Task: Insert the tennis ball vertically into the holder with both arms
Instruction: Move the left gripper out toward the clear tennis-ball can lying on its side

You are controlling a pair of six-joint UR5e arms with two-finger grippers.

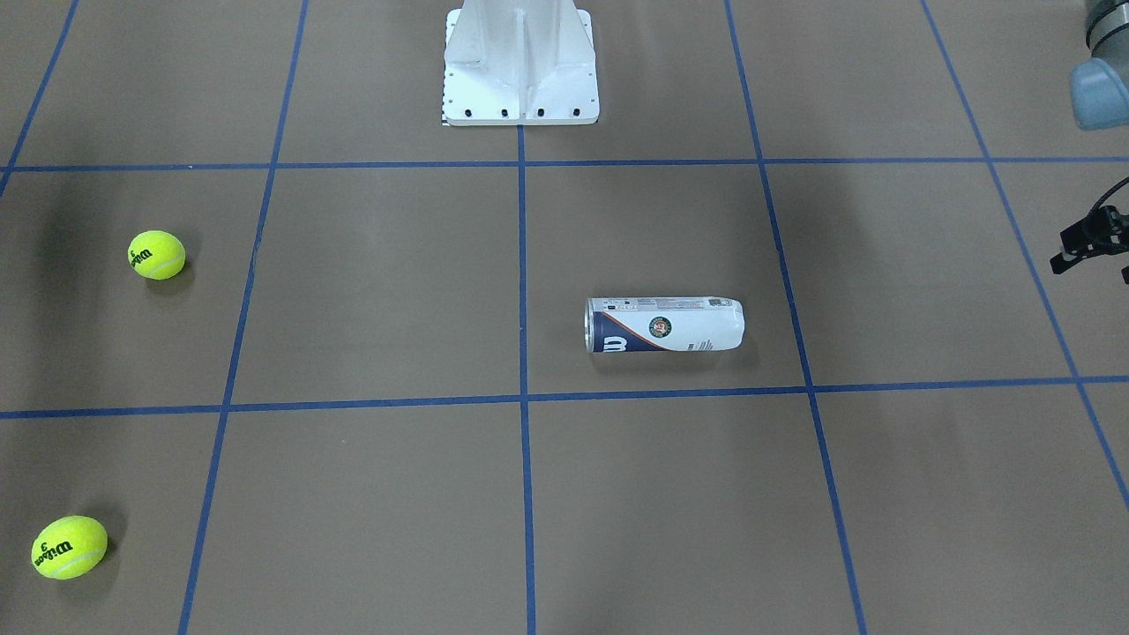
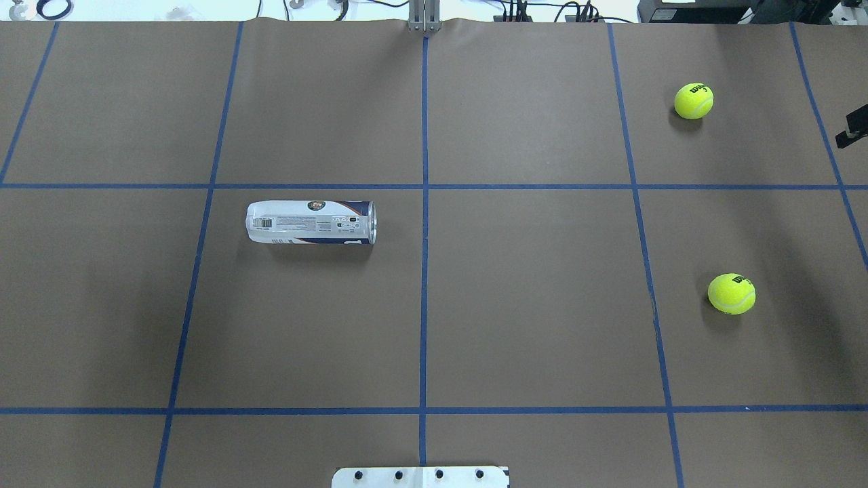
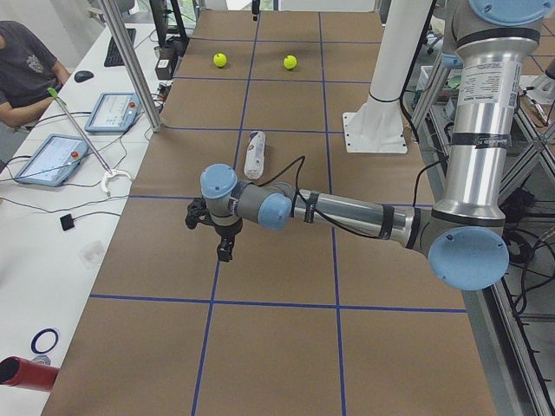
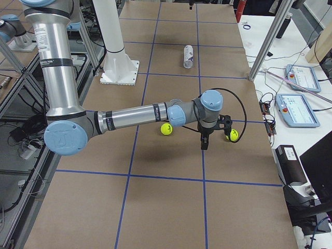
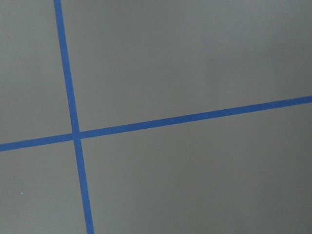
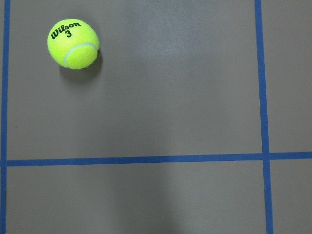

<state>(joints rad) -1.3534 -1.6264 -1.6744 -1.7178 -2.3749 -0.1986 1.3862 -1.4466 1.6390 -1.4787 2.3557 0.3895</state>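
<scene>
Since the holder [image 2: 310, 221] lay on its side on the left half of the table [image 2: 542, 339], its metal-rimmed mouth toward the centre line, it would need standing upright first. It looked like thin plastic: light, smooth, apt to roll and to dent. A gentle pinch across the barrel's middle seemed safer than one at the rim.

The nearer tennis ball [image 2: 731, 293] and the farther tennis ball [image 2: 694, 101] sat on the right half, well apart from each other and from the holder. Both were felted and springy, so probably easy to grip.

The left gripper [image 3: 224, 247] hovered over bare paper, apart from the holder. The right gripper [image 4: 204, 141] hung between the 2 balls, touching neither. Both grippers' fingers were spread.

The white pedestal [image 1: 520, 66] stood well away from the holder, seemingly no obstacle.
</scene>
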